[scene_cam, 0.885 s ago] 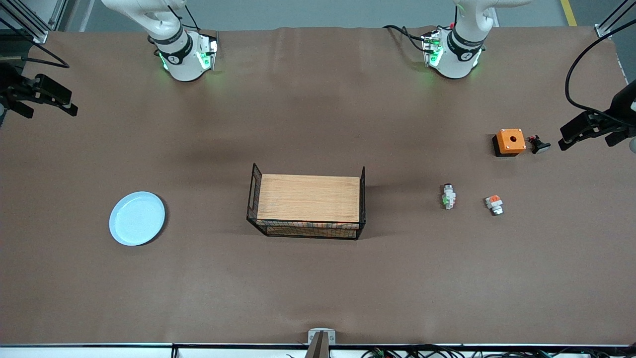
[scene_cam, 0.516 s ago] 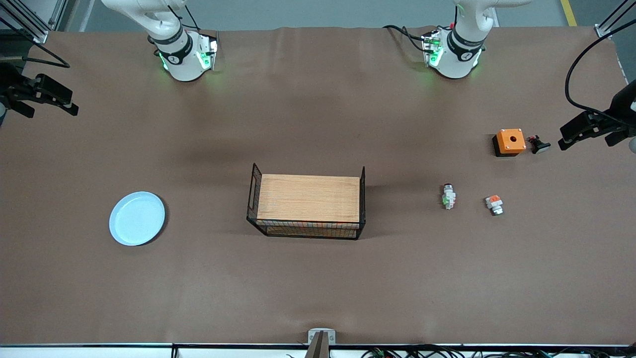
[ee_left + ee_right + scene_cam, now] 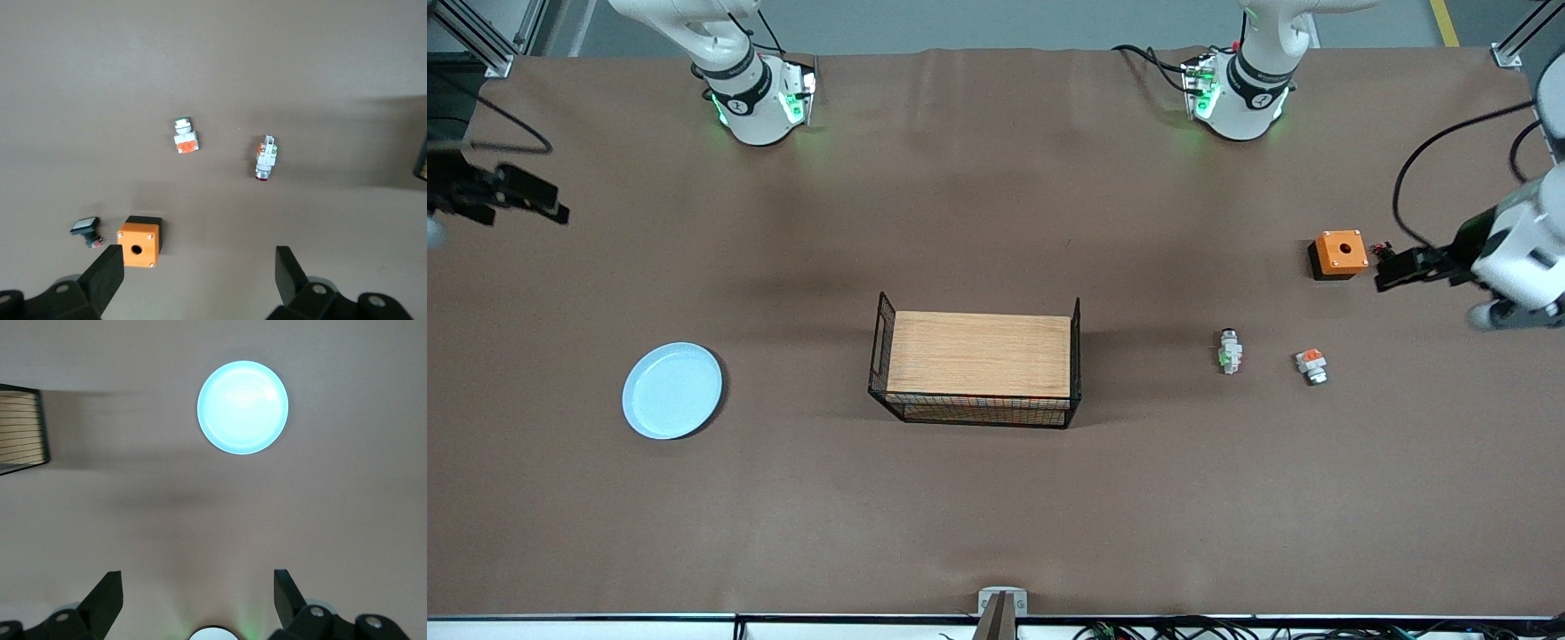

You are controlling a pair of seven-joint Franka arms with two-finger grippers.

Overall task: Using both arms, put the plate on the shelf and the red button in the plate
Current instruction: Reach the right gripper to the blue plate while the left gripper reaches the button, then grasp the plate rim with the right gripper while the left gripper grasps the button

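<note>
The pale blue plate (image 3: 672,391) (image 3: 243,407) lies flat toward the right arm's end of the table. The red button (image 3: 1230,350) (image 3: 267,157), white and silver with a green patch, lies on its side toward the left arm's end, between the rack and a similar piece. My left gripper (image 3: 1389,270) (image 3: 198,275) hangs open and empty over the table beside the orange box. At the table's edge on the right arm's end, my right gripper (image 3: 551,206) (image 3: 198,599) hovers open and empty, well apart from the plate.
A wire rack with a wooden top (image 3: 978,356) (image 3: 23,427) stands mid-table. An orange box with a round hole (image 3: 1340,252) (image 3: 139,244), a small black-and-white part (image 3: 87,230) and a white piece with an orange-red block (image 3: 1311,365) (image 3: 185,136) lie near the button.
The left arm has swung in from the table's end, bringing its gripper up beside the orange box. The right gripper has sunk slightly. Plate and button have not moved.
</note>
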